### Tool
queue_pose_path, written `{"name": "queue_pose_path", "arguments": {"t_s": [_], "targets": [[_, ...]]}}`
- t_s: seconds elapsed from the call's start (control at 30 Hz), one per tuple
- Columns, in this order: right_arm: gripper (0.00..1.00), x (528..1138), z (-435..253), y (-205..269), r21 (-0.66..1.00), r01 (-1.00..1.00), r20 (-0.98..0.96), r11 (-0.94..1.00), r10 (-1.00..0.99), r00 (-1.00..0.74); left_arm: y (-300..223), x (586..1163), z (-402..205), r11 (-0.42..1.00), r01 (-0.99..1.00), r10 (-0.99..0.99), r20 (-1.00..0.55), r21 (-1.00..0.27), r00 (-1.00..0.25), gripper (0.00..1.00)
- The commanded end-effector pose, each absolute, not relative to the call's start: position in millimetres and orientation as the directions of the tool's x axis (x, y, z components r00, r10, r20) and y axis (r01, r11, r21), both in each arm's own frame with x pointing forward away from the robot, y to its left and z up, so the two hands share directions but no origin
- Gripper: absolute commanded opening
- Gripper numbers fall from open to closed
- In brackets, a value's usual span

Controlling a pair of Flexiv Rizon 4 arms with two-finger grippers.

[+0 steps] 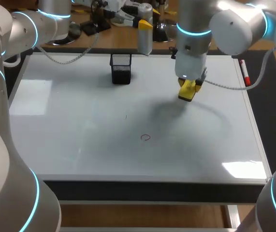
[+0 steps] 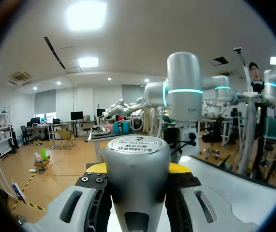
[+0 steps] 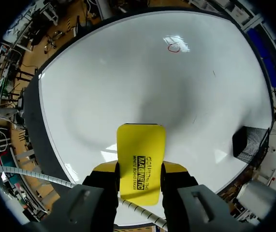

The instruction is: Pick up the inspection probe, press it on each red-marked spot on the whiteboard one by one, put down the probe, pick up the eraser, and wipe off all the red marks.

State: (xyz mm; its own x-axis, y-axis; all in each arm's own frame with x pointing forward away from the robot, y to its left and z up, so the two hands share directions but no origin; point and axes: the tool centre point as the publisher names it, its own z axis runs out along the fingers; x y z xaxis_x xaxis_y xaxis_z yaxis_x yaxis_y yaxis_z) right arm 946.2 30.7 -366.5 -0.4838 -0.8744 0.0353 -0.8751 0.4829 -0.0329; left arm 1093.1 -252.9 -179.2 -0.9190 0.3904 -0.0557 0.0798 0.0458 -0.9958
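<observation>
Glossy whiteboard (image 1: 79,145); right gripper (image 3: 141,168) clamps flat eraser (image 3: 141,150) (left gripper (image 2: 137,170) holds cylindrical probe (image 2: 137,154)).

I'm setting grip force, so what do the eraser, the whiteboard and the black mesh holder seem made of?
The eraser looks like smooth hard plastic: an even yellow shell with rounded corners. The whiteboard has a glossy coated face that mirrors ceiling lights; its core does not show. The mesh holder is probably black-painted metal: a see-through grid.
</observation>
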Motion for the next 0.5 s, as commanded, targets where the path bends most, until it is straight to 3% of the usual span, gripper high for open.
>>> {"name": "queue_pose_path", "arguments": {"t_s": [0.03,0.5], "targets": [[0.0,958.1,-363.7,11.0,-0.019,-0.854,0.021,0.519,-0.854,-0.52,-253.3,1100.6,-180.8,0.041,0.076,0.664,-0.029,-0.996,-0.747,0.0],[0.0,984.9,-361.8,-62.1,-0.02,-0.757,0.021,0.654,-0.756,-0.654,-253.3,1100.6,-180.8,0.041,0.076,0.664,-0.029,-0.996,-0.747,0.0]]}}
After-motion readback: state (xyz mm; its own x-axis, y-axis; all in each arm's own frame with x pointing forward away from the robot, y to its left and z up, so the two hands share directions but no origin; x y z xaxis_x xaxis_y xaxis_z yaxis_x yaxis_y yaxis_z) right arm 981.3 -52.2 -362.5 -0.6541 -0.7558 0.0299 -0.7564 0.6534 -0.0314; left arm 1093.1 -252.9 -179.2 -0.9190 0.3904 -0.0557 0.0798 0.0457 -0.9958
